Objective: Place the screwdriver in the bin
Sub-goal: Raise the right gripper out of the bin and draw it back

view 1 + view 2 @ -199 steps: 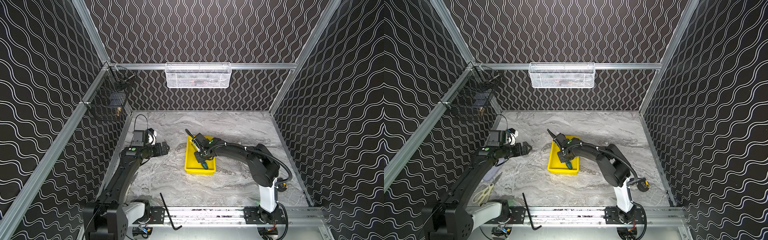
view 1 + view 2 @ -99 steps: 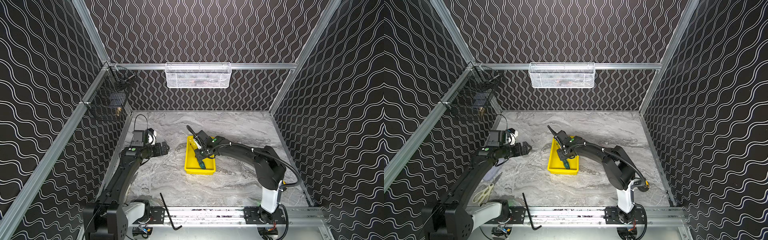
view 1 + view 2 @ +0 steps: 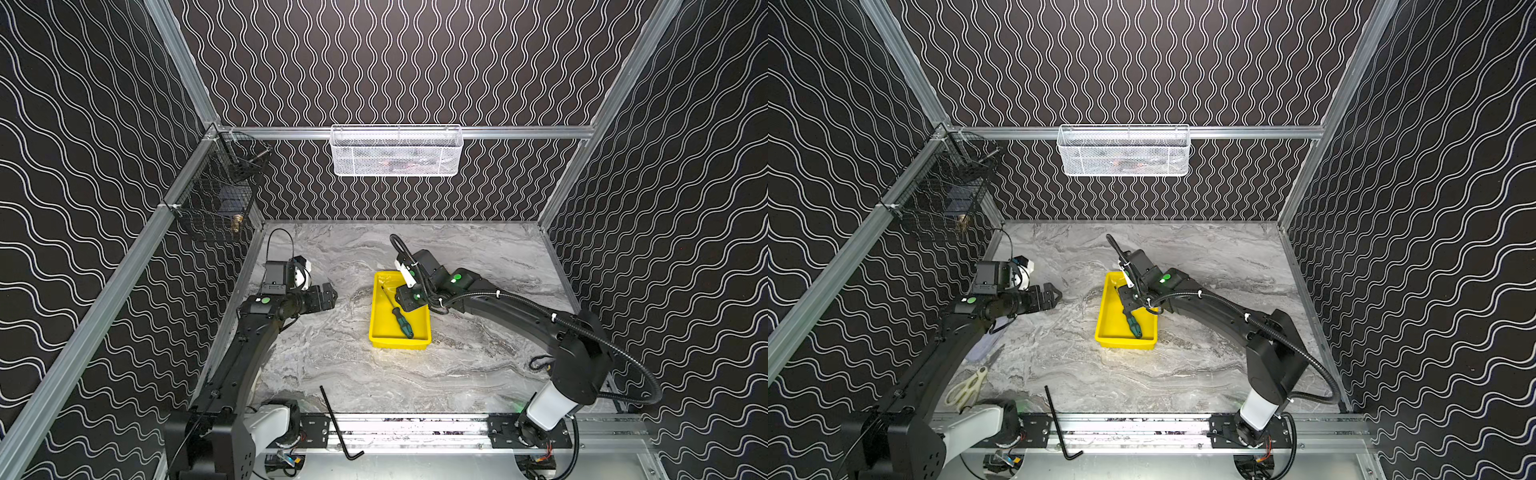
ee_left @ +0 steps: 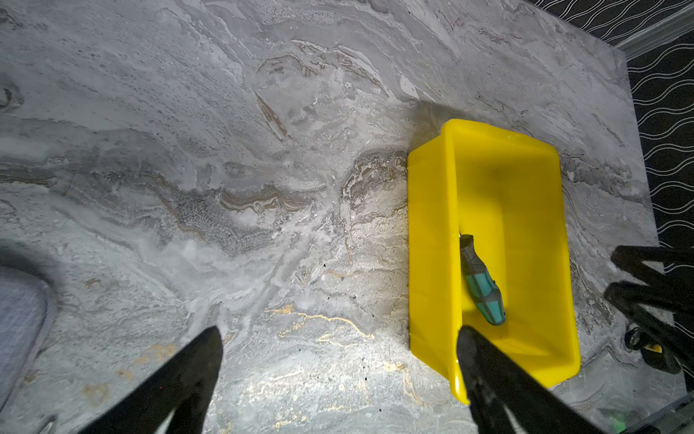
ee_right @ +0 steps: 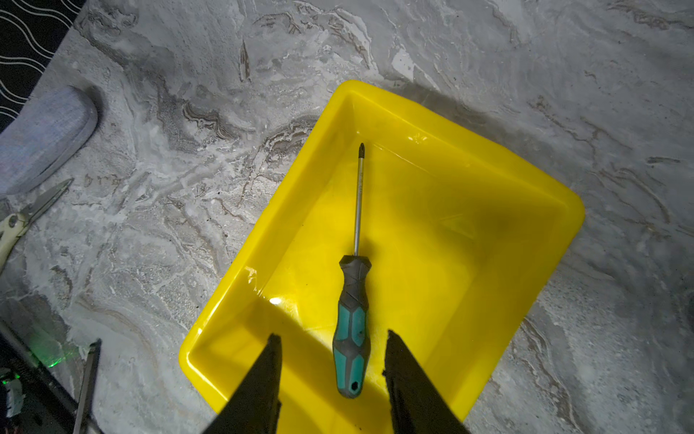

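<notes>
Right jaws spread, pinching nothing | screwdriver [image 5: 353, 300] flat in bin [image 5: 469, 244], handle between my tips, touching neither | my left jaws spread, well apart from bin

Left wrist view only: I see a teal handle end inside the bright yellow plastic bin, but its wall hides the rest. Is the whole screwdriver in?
Observer: Yes. The right wrist view shows the slim teal-and-black screwdriver lying flat inside the yellow plastic bin, tip included.
Operator: Is the right pincer holding it?
Observer: No, its fingers stand apart beside the handle, not touching.
Operator: Other tools about?
Observer: A long black L-shaped hex key lies across the front metal rail.
</notes>
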Available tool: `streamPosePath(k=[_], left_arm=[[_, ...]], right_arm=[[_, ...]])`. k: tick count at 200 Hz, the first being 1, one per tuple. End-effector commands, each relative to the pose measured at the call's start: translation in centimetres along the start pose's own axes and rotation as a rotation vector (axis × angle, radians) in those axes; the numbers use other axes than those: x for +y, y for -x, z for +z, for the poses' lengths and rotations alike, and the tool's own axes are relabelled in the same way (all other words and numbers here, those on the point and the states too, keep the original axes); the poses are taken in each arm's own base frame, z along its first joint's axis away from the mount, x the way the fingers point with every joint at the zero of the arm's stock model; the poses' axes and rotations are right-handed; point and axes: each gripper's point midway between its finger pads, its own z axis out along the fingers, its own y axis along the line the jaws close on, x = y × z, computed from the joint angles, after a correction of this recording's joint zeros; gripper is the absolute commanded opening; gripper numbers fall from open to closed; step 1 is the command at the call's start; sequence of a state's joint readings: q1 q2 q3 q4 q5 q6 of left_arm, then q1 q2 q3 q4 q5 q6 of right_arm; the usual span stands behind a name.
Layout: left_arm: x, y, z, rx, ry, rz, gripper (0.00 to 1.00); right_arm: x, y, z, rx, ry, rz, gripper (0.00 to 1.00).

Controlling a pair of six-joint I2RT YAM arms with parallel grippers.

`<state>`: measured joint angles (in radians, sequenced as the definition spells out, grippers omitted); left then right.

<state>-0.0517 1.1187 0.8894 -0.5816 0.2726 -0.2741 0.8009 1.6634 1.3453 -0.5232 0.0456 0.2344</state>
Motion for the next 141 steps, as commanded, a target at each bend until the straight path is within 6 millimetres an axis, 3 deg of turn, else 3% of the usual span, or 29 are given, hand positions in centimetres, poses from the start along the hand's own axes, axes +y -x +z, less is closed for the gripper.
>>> streamPosePath(k=[1, 34, 109, 141], left_arm=[[0.2, 0.2, -0.3, -0.019, 0.013, 0.009, 0.99], [0.0, 0.4, -0.7, -0.037, 0.009, 0.009, 0.99], [-2.0, 2.2, -1.1, -0.078, -0.093, -0.038, 0.99], [-3.4, 4.1, -2.0, -0.154, -0.15, -0.054, 0.99]], right_arm=[[-0.7, 0.7, -1.0, -0.035, 0.009, 0.014, 0.47], [-2.5, 1.2, -3.3, -0.093, 0.003, 0.05, 0.48], [-8.4, 1.6, -8.5, -0.197, -0.086, 0.16, 0.54], [-10.9, 1.6, -10.9, -0.252, -0.159, 0.196, 0.59]])
